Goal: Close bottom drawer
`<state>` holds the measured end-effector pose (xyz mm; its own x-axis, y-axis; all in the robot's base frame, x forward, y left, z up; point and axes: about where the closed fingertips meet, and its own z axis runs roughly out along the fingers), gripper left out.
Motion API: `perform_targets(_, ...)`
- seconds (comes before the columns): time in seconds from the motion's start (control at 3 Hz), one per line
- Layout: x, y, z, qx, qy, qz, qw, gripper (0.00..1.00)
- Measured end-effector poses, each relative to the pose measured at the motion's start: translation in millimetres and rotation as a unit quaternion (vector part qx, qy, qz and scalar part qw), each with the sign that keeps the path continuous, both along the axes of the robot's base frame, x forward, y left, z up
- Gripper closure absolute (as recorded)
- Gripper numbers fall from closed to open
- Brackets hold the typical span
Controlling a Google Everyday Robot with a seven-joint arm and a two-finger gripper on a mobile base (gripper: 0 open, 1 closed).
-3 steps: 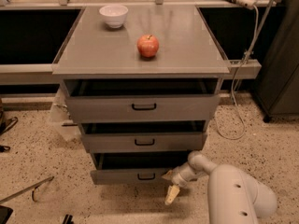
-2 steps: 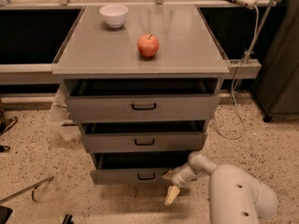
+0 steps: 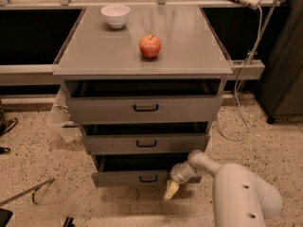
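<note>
Bottom drawer partly out, lowest in cabinet, near centre. Gripper low at drawer front, right of handle; claw state: cannot tell. Step: push start. Next req'd: press front straight toward far side till flush

Dim, seemingly overhead light; gripper before bottom drawer.

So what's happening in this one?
A robot arm reaches in from the lower right toward a grey cabinet. Its tool sits low at the front panel of the bottom drawer, just right of the black handle. That drawer is pulled out a little and not yet shut. The middle drawer and top drawer also stand slightly open. An apple and a white bowl rest on top.
</note>
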<state>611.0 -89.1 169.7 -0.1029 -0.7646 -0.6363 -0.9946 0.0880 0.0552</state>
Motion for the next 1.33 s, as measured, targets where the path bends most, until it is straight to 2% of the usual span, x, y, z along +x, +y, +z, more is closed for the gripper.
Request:
perform_targets(0.33, 19.7, -1.7, -2.4, -0.008, -0.031, -0.024, 0.9992, 0.0)
perform_targets(0.67, 10.3, -1.5, -3.3, -0.008, -0.025, -0.026, 0.9993, 0.0)
perform_targets(1.0, -9.3, -3.3, -18.4, 0.004, -0.014, -0.037, 0.9992, 0.0)
perform_targets(1.33, -17.0, 8.0, -43.9, 0.016, -0.007, -0.024, 0.9996, 0.0)
